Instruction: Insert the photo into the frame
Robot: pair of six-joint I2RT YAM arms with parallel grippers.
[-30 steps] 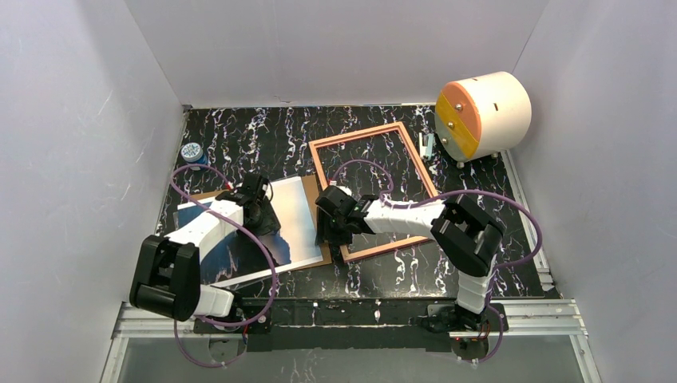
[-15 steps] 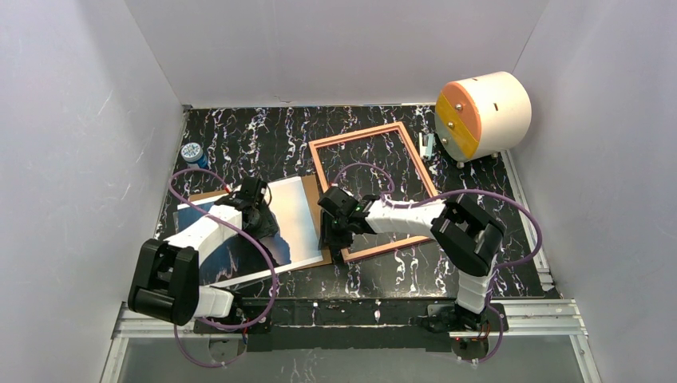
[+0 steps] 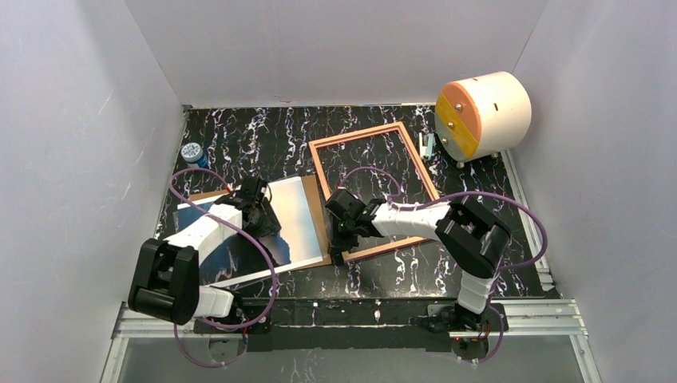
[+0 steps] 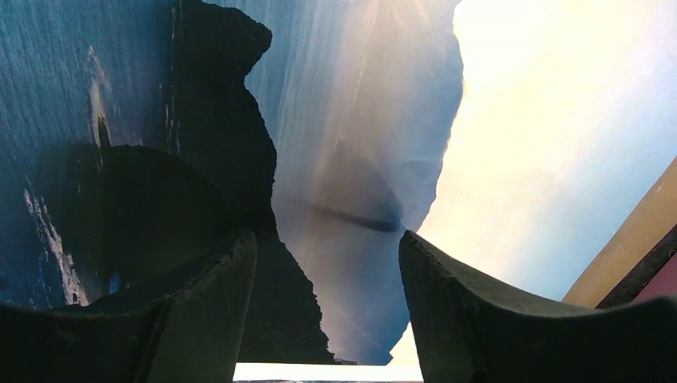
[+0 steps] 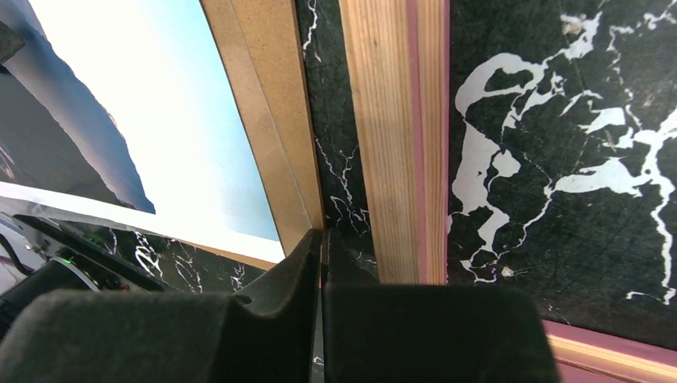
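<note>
Staging before insertion: hovering left tool (image 4: 327,239), jaws apart and empty, over the photo (image 3: 291,219); resting right tool (image 5: 322,235), closed on nothing, beside the frame (image 5: 391,120); probably needing a photo-edge grasp next.

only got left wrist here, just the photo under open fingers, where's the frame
Observer: The frame lies flat to the right of the photo, empty, with the marble table showing through it.
Operator: what's the right arm doing
Observer: The right gripper is shut on nothing, over the gap between the frame and the brown backing board.
Operator: is the photo on the table
Observer: Mostly on that backing board, apart from the frame.
</note>
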